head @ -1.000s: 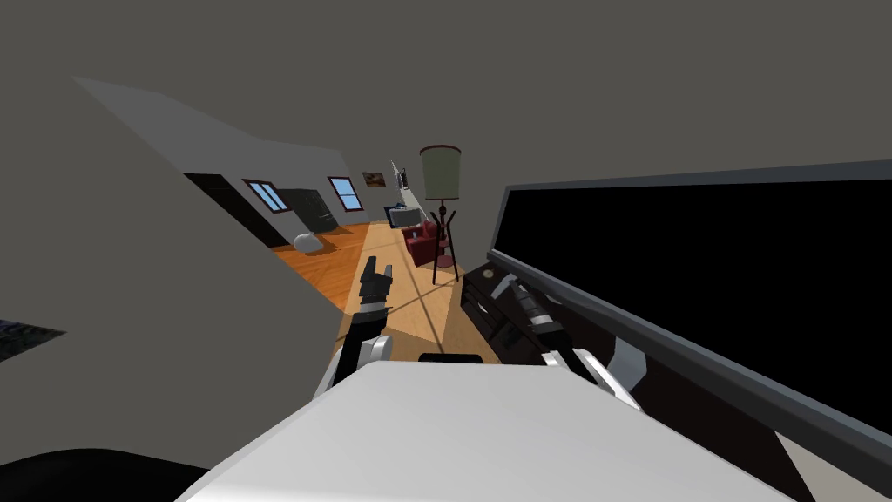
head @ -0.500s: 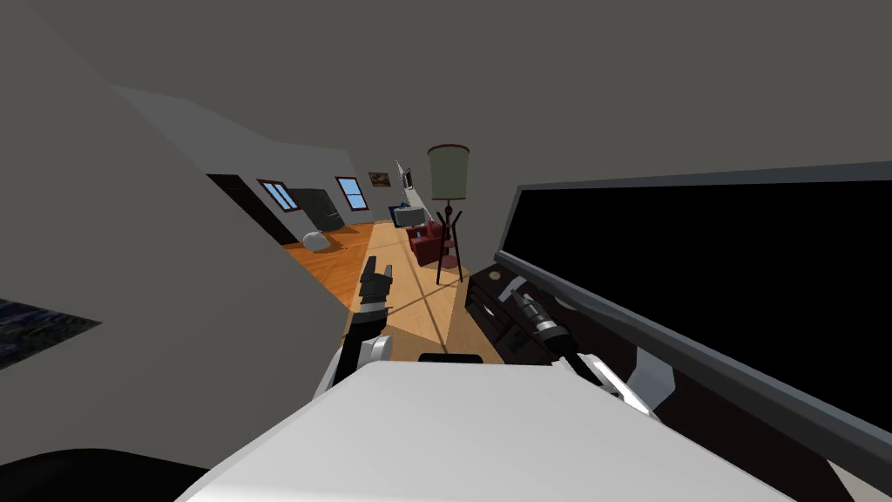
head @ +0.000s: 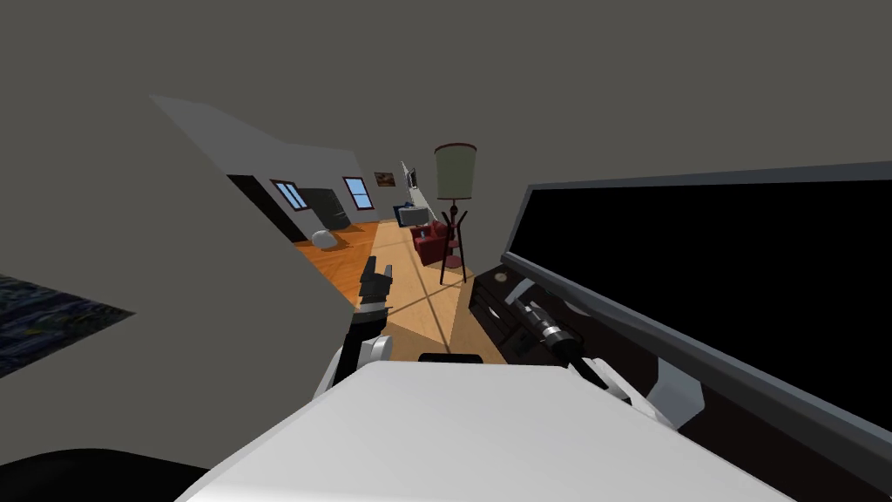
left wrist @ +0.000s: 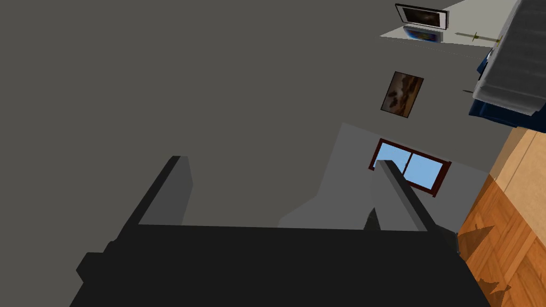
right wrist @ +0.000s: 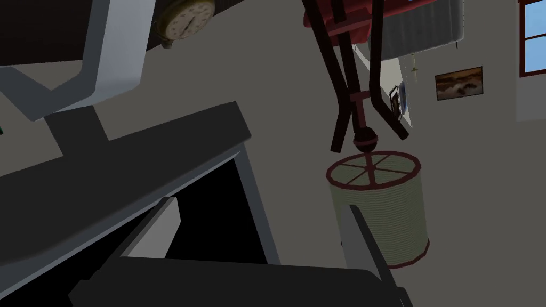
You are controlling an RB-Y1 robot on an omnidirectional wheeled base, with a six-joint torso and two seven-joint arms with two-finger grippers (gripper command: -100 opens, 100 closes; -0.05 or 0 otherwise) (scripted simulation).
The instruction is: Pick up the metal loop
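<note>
Over the dark cabinet [head: 489, 307] under the big screen [head: 697, 261], head view: right hand [head: 516, 295] near a round dial [head: 500, 276] at the cabinet's far end; left hand [head: 376, 281] above the floor [head: 418, 301]. Left wrist view: hand spread wide. Right wrist view: hand wide, empty; the dial lies beyond it. I cannot tell whether the dial is the metal loop.

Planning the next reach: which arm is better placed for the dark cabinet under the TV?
Right. The right gripper, fingers open, hangs over the dark cabinet below the TV, with the clock ahead of it. The left gripper, also open, points out over the wooden floor.
</note>
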